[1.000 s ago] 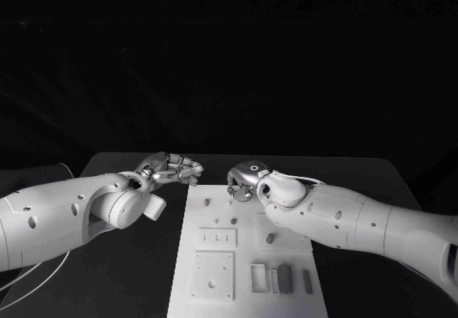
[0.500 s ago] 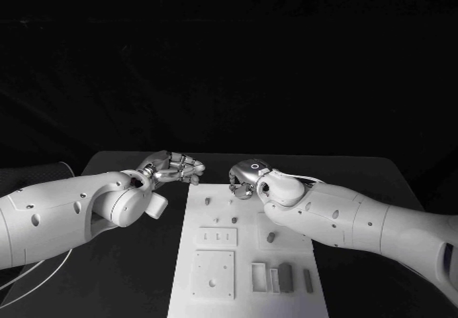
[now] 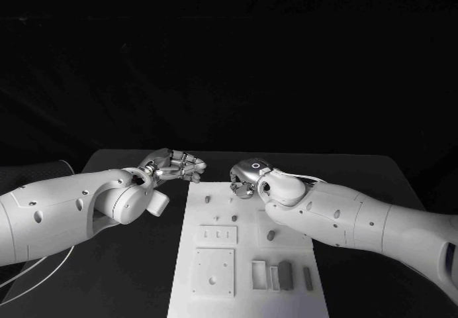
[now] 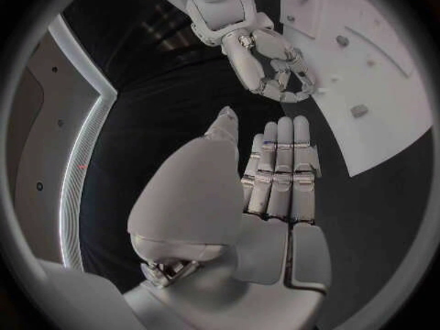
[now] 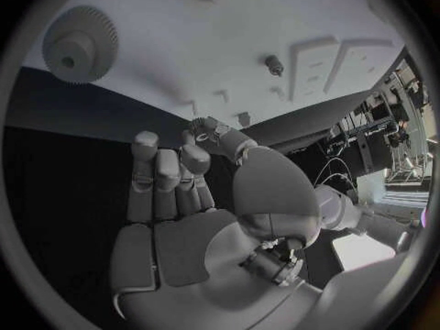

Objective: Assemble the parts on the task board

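Around: the black table (image 3: 124, 265) lies under the white task board (image 3: 246, 265); a toothed gear (image 5: 81, 45) sits on the board.
In the way: the right arm (image 3: 363, 222) covers part of the board.
Board: long and flat, in the middle of the table, with small parts (image 3: 271, 235) in it.
Left hand (image 4: 275, 176): fingers straight, side by side, holding nothing, over the table beside the board.
Right hand (image 5: 179, 176): at the board's far end; I cannot tell if it holds anything.

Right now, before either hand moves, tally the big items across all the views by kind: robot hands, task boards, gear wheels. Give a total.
Robot hands: 2, the left hand and the right hand
Task board: 1
Gear wheel: 1, lying on the board
Total: 4
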`<state>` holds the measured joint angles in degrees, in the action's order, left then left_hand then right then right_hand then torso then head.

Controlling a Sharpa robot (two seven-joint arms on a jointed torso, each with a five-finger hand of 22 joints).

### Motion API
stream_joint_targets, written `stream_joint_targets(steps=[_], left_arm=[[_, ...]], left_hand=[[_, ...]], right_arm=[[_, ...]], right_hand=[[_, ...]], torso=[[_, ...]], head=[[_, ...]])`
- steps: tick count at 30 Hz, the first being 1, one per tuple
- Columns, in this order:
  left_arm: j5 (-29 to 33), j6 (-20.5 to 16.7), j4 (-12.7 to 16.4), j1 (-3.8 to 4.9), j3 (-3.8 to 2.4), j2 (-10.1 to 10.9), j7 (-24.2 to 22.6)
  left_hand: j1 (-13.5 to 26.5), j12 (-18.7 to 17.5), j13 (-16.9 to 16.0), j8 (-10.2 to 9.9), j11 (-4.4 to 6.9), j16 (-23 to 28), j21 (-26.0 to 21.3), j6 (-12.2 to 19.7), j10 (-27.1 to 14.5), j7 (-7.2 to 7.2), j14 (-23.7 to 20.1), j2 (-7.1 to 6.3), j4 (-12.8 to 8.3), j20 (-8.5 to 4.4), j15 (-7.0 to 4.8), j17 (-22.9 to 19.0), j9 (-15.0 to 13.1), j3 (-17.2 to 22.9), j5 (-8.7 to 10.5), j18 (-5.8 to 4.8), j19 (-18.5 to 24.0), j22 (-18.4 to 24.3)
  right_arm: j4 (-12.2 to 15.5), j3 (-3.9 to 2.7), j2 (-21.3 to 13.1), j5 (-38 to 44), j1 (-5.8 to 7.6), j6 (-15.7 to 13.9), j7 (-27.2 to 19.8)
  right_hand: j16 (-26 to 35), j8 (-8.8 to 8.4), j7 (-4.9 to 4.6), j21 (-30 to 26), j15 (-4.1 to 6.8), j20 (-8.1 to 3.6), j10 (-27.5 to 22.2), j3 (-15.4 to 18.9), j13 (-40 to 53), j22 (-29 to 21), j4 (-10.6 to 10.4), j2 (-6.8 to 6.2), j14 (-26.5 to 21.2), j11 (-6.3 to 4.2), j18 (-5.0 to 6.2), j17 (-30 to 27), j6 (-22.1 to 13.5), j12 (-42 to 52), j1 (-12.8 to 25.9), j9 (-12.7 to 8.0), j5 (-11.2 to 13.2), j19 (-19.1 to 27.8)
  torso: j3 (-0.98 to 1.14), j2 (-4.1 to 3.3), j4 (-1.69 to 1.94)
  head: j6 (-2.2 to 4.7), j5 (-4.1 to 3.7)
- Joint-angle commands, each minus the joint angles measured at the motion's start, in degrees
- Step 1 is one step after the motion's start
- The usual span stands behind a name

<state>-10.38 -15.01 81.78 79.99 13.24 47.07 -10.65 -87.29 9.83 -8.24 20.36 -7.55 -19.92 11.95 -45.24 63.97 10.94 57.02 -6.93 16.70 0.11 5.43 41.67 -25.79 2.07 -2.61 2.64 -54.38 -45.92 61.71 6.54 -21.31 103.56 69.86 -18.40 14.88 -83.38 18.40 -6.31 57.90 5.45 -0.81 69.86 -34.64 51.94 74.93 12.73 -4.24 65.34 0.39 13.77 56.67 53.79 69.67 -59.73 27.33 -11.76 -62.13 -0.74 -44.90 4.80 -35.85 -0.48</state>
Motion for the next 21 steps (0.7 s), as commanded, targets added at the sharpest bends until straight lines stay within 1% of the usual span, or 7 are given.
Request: stream_joint_targets(steps=[1, 9, 11, 18, 21], left_arm=[[-0.1, 0.8, -0.1, 0.08, -0.05, -0.3, -0.4], [-0.1, 0.8, 0.0, 0.08, -0.05, -0.3, -0.4], [-0.1, 0.9, 0.1, 0.08, -0.06, -0.3, -0.4], [-0.2, 1.1, 0.2, 0.09, -0.08, -0.2, -0.3], [-0.2, 1.0, 0.1, 0.09, -0.09, -0.2, -0.3]], left_hand=[[0.4, -0.3, -0.1, -0.3, -0.05, 0.4, -0.4, 0.1, 0.2, 0.12, 0.3, -0.06, 0.0, -0.27, 0.09, 0.1, 0.0, 0.4, -0.20, 0.82, -0.1, 0.1], [0.4, -0.4, -0.1, -0.3, -0.05, 0.4, -0.4, 0.1, 0.2, 0.12, 0.3, -0.07, 0.0, -0.27, 0.09, 0.1, 0.0, 0.5, -0.20, 0.82, -0.1, 0.1], [0.4, -0.4, -0.1, -0.3, -0.05, 0.4, -0.4, 0.1, 0.2, 0.12, 0.3, -0.07, 0.0, -0.27, 0.09, 0.1, 0.0, 0.5, -0.20, 0.82, -0.1, 0.1], [0.4, -0.4, -0.1, -0.3, -0.06, 0.5, -0.4, 0.1, 0.2, 0.13, 0.3, -0.09, 0.0, -0.26, 0.10, 0.2, 0.0, 0.5, -0.20, 0.81, -0.1, 0.1], [0.4, -0.4, -0.1, -0.3, -0.06, 0.5, -0.4, 0.1, 0.2, 0.13, 0.2, -0.11, 0.0, -0.26, 0.10, 0.2, 0.0, 0.5, -0.19, 0.81, -0.1, 0.1]], right_arm=[[0.1, 0.00, 0.1, 0.4, -0.01, 1.1, -0.5], [-0.3, 0.13, 0.5, 0.4, -0.15, 1.1, -0.3], [-0.6, 0.14, 0.6, 0.4, -0.21, 1.1, -0.3], [-1.1, 0.27, 0.7, 0.5, -0.35, 1.5, 0.2], [-0.9, 0.34, 0.7, 0.5, -0.40, 1.6, 0.3]], right_hand=[[-0.1, -0.02, -0.44, 0.1, 0.04, -0.32, 0.3, 0.0, -0.1, 0.7, -0.3, -0.58, 0.3, -0.07, 1.23, -0.1, 0.3, -0.1, 0.1, 0.0, -0.2, 0.0], [-0.1, -0.05, -0.45, 0.1, 0.04, -0.33, 0.4, 0.0, -0.1, 0.7, -0.3, -0.63, 0.3, -0.06, 1.23, -0.1, 0.3, -0.1, 0.1, 0.0, -0.2, 0.0], [-0.1, -0.06, -0.45, 0.1, 0.04, -0.34, 0.4, 0.0, -0.1, 0.7, -0.3, -0.63, 0.3, -0.06, 1.23, -0.1, 0.3, -0.1, 0.1, 0.0, -0.1, 0.0], [-0.2, -0.08, -0.44, 0.1, 0.05, -0.36, 0.5, 0.0, -0.1, 0.7, -0.4, -0.65, 0.4, -0.07, 1.23, -0.1, 0.3, -0.1, 0.1, 0.0, -0.1, -0.1], [-0.2, -0.09, -0.44, 0.1, 0.05, -0.37, 0.5, 0.0, -0.1, 0.6, -0.4, -0.65, 0.4, -0.07, 1.23, -0.2, 0.4, -0.1, 0.1, 0.0, -0.1, -0.1]], torso=[[-0.09, 0.03, 0.04], [-0.07, -0.03, 0.10], [-0.09, -0.03, 0.08], [-0.15, -0.06, 0.18], [-0.12, -0.06, 0.06]], head=[[-0.17, -0.01], [-0.25, 0.16], [-0.30, 0.20], [-0.40, 0.26], [-0.45, 0.37]])
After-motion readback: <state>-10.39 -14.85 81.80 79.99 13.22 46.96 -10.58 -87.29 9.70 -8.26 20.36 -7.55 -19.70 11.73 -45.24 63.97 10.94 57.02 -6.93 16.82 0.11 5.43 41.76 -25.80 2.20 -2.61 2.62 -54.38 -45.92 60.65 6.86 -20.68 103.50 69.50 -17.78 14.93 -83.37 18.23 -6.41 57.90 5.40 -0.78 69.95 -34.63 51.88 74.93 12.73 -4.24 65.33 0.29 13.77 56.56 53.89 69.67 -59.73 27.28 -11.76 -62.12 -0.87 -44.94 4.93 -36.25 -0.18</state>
